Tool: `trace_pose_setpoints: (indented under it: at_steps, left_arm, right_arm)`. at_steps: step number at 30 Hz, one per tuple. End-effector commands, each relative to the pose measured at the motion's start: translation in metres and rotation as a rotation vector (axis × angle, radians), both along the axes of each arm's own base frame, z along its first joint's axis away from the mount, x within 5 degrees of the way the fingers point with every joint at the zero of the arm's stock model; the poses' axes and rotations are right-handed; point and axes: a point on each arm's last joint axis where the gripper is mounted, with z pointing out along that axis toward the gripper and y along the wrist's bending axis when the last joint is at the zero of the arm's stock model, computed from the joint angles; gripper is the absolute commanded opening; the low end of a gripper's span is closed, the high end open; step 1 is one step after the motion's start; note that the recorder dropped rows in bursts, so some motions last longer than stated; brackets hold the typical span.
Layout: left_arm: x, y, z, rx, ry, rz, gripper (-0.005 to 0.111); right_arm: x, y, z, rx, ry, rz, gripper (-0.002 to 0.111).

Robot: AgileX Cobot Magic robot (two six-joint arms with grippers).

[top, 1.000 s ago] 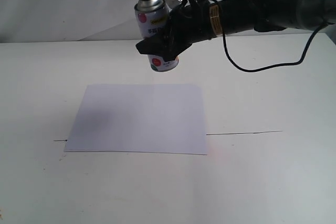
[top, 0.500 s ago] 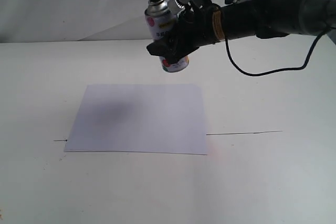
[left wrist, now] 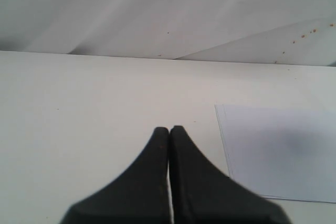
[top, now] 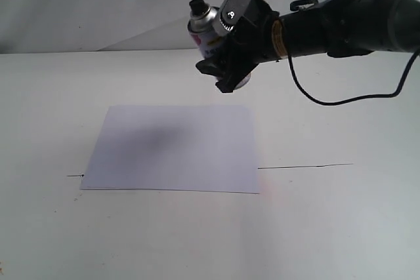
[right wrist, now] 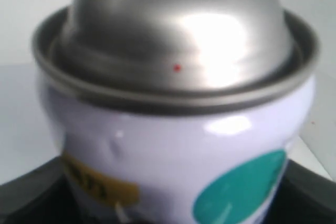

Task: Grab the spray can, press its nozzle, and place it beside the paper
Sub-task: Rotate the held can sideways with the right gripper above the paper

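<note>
One sheet, the paper, is seen flat on the table at lower centre, a thin black line running from its right edge. Above its far edge, at upper centre, the spray can is pinched aloft, tilted, by the right claw, the nozzle left bare. A square, steady press is advised. The left claw, pressed together, is seen over bare table beside the paper; no obstruction is judged.

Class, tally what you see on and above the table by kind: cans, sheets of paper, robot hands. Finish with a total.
spray can: 1
paper: 1
robot hands: 2 (left hand, right hand)
Total: 4
</note>
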Motion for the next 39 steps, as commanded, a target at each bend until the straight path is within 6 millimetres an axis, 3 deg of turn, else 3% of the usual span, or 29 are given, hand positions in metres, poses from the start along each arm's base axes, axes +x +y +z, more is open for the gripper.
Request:
trace_pose_setpoints:
  at_steps: [1, 7, 20, 31, 39]
  left_arm:
    - [0.000, 0.000, 0.000, 0.000, -0.010, -0.003, 0.000]
    - [0.000, 0.000, 0.000, 0.000, -0.010, -0.003, 0.000]
    - [0.000, 0.000, 0.000, 0.000, -0.010, -0.003, 0.000]
    - [0.000, 0.000, 0.000, 0.000, -0.010, -0.003, 0.000]
    - [0.000, 0.000, 0.000, 0.000, -0.010, -0.003, 0.000]
  right_arm:
    - [-0.011, 0.002, 0.007, -0.074, -0.100, 0.015, 0.000]
    - [-0.024, 0.014, 0.014, -0.118, -0.209, 0.090, 0.000]
    - [-0.024, 0.026, 0.014, -0.168, -0.176, -0.118, 0.000]
    - [-0.029, 0.036, 0.017, -0.029, -0.132, -0.058, 0.000]
    - [-0.033, 0.043, 0.019, 0.212, 0.055, -0.110, 0.000]
